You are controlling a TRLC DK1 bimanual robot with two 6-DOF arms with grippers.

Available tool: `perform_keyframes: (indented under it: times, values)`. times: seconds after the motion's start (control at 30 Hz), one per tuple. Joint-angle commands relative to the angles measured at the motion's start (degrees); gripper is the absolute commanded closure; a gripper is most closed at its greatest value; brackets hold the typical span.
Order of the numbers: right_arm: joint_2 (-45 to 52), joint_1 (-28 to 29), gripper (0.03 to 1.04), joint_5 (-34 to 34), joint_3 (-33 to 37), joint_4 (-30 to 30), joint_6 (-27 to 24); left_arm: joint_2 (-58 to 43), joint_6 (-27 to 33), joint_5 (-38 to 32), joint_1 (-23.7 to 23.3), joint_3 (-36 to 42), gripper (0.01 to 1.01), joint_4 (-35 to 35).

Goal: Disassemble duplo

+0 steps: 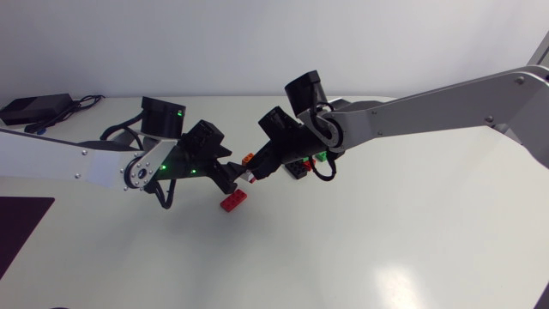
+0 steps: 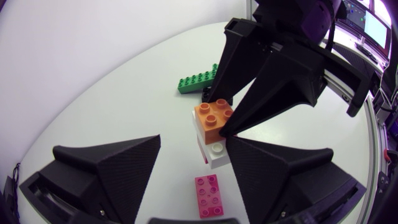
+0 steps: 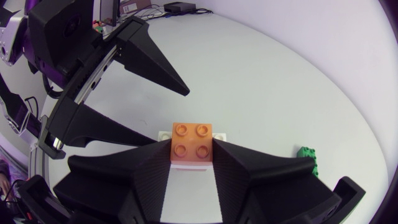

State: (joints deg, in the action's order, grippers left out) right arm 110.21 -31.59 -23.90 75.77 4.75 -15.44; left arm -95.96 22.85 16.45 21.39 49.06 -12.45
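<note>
Right gripper (image 3: 192,148) clenched on the orange 2x2 brick (image 2: 213,116), carrying the duplo stack above the table (image 1: 386,249). Left gripper (image 2: 194,140) spread wide with the stack between its fingers. The white brick (image 2: 216,155) under the orange sits against one finger, the other finger well apart (left must close before any pull). Stack axis runs orange-to-white toward left's palm. Pink sliver behind the white is possibly a third brick. Loose red brick (image 2: 209,195) lies below, green brick (image 2: 198,81) beyond.
</note>
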Motion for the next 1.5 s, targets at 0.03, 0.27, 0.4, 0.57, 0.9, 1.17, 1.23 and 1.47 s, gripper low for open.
perform_keyframes:
  times: [0.03,0.27,0.4,0.57,0.9,1.17,1.23,1.47]
  values:
    - [-1.84,-0.4,0.73,-0.53,-1.68,0.61,0.06,-1.07,-0.62,-0.01,-0.29,-0.72,0.287,-0.38]
    - [-2.46,-0.22,0.73,-0.97,-1.76,0.96,0.06,-1.24,-0.53,-0.01,-0.29,-0.72,0.287,-0.38]
    - [-2.99,0.22,0.73,-1.85,-1.85,1.13,0.32,-1.33,-0.44,-0.01,-0.21,-0.81,0.289,-0.38]
    - [-3.78,0.83,0.73,-2.64,-1.85,1.22,1.2,-1.33,-0.44,-0.01,-0.12,-0.72,0.287,-0.38]
    - [-4.39,1.98,0.73,-5.45,-2.03,0.96,3.75,-1.33,-0.44,-0.01,-0.03,-0.81,0.287,-0.38]
    - [-4.66,2.41,0.73,-6.77,-2.03,0.78,4.63,-1.42,-0.44,-0.01,-0.03,-0.81,0.287,-0.38]
    - [-4.57,2.59,0.73,-6.77,-1.94,0.7,4.63,-1.42,-0.44,-0.01,-0.03,-0.81,0.287,-0.38]
    - [-4.39,3.73,0.73,-8.09,-1.76,0.43,6.21,-1.51,-0.44,-0.01,-0.03,-0.72,0.287,-0.38]
